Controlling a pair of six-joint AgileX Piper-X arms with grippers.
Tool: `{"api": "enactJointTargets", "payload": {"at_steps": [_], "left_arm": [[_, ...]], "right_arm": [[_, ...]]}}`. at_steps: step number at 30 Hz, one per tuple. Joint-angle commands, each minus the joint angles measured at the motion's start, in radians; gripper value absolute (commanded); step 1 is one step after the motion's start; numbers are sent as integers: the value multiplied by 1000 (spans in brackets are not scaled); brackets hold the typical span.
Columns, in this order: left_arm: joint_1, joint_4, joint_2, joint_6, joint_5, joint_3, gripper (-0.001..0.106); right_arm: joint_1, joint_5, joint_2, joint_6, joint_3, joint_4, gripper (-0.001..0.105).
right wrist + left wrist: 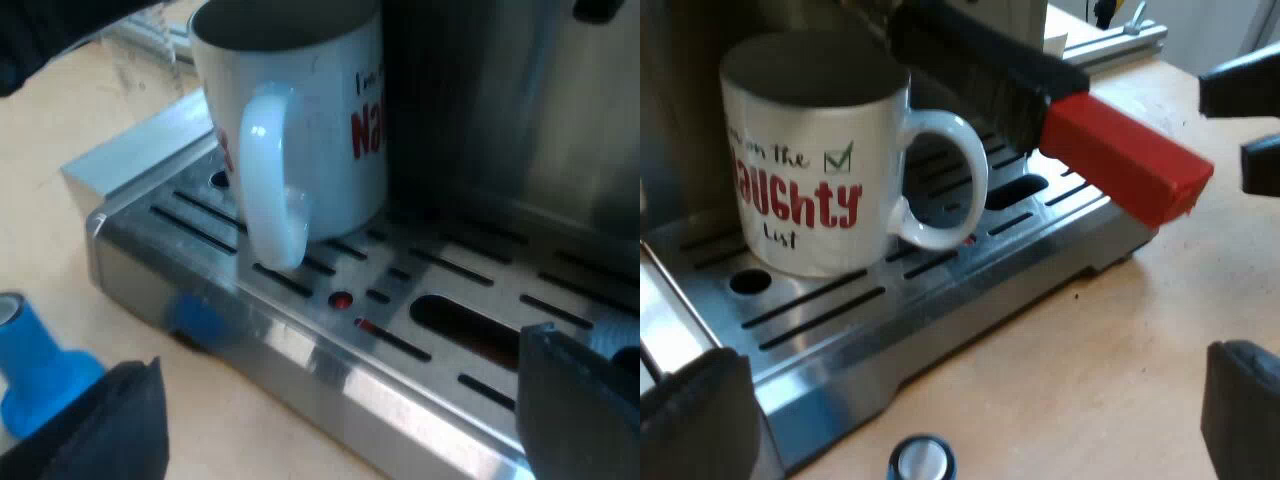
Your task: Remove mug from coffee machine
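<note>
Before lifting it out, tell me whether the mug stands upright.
Upright: the mug sits flat on the drip tray, rim up.

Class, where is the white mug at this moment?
The mug stands upright on the slotted drip tray, beside and below the holder's red-ended handle; the blue tamper sits on the table near the tray's corner.

light wooden table (pixel 1110 340), evenly lit

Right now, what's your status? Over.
Left pincer open, right pincer open, both empty. Mug upright on the drip tray, ungripped. Red-ended handle juts out close by the mug.
</note>
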Motion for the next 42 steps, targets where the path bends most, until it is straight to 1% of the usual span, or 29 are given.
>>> {"api": "enactJointTargets", "payload": {"at_steps": [1,6,13,17,21,22,24,26,28,29,30,42], "left_arm": [[-3,-20,1,-3,14,3,90],[-3,-20,1,-3,14,3,90],[-3,-20,1,-3,14,3,90],[-3,-20,1,-3,14,3,90],[-3,-20,1,-3,14,3,90],[-3,-20,1,-3,14,3,90],[-3,-20,1,-3,14,3,90],[-3,-20,1,-3,14,3,90],[-3,-20,1,-3,14,3,90],[-3,-20,1,-3,14,3,90],[-3,-20,1,-3,14,3,90],[-3,-26,1,-3,14,3,90]], "right_arm": [[1,-3,48,-4,-2,-89,72],[1,-31,134,-4,-2,-214,72],[1,-31,245,-4,-2,-357,72],[10,-37,295,-4,-12,-394,68],[31,-34,330,-27,-29,-396,67],[60,-34,360,-55,-48,-410,67],[82,-5,385,-70,-70,-410,67],[97,74,418,-58,-94,-410,67],[100,117,439,-18,-113,-410,67],[100,124,454,8,-126,-410,67],[100,124,468,17,-140,-410,67],[104,124,588,27,-265,-410,67]]}}
